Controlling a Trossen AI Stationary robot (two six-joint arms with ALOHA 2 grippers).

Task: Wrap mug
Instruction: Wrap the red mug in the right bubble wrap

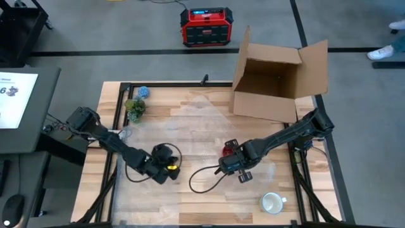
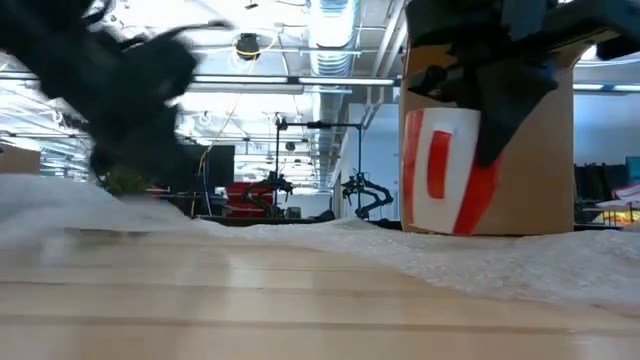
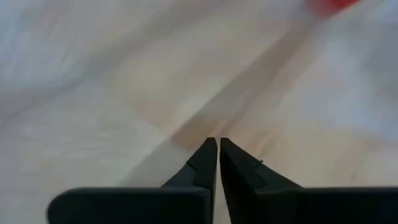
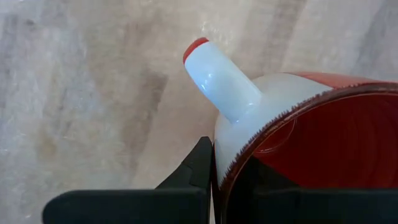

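Wooden bench (image 1: 190, 120) is sitting under a sheet of clear bubble wrap (image 1: 202, 136), with an open cardboard box (image 1: 278, 82) at the far edge. The right hand (image 1: 233, 166) is clamping the rim of a glossy red and white mug (image 2: 445, 170), one finger inside, one outside. The left hand (image 1: 166, 172) is moving above the wrap, fingers pressed together, well apart from that mug. A plain white mug (image 1: 272, 202) is sitting near the front edge.

tabletop (image 1: 202, 107): pale wood planks | clear bubble wrap sheet (image 1: 190, 136) spread over its middle | open cardboard box (image 1: 278, 82) at far right corner | small green plant (image 1: 135, 107) and blue ball (image 1: 143, 92) far left | white mug (image 1: 272, 202) near right edge
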